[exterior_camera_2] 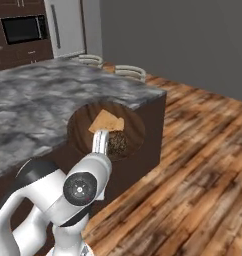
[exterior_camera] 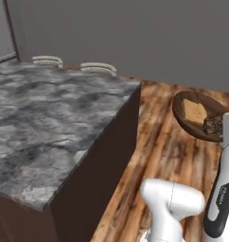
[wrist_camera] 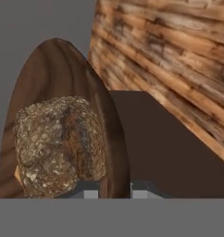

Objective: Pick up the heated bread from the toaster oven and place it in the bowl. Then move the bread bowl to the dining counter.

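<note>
- Grey marbled dining counter (exterior_camera: 45, 123) fills my left base view, wood floor (exterior_camera: 159, 156) beside it.
- From the right base view I see a black microwave (exterior_camera_2: 24, 29) on the far wall.
- My gripper (wrist_camera: 115, 189) is clamped on the rim of the bowl (exterior_camera_2: 83, 131), held in the air beside the counter's edge.
- Hand view shows the bread (wrist_camera: 60, 143) lying in the bowl.

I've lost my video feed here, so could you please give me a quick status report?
Gripper shut on the bowl rim, bowl held in the air. Bread inside it. Dining counter alongside, nothing in the way.
</note>
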